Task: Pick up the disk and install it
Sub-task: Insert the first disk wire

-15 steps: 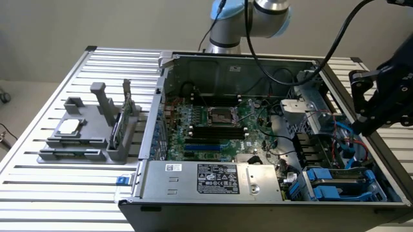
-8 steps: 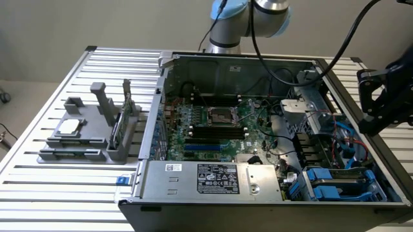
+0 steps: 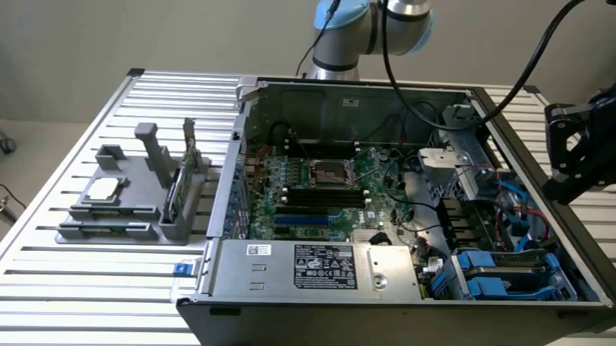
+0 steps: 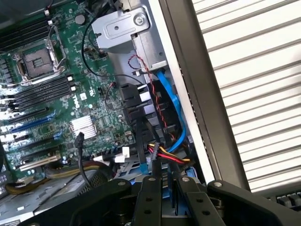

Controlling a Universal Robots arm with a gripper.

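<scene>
Disk [image 3: 503, 271], framed by its blue carrier, lies flat in the drive bay at the lower right of the exterior frame, inside the open computer case [image 3: 337, 108], just beside the power supply [image 3: 318, 267]. The gripper [image 3: 570, 184] hangs at that frame's right edge, over the case's side wall and apart from the disk. Its jaws are nearly closed, with a small gap between them.

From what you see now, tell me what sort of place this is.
Likely a robotics lab bench for PC assembly: an open computer case on a slotted metal table, a parts fixture beside it, a robot arm behind.
</scene>
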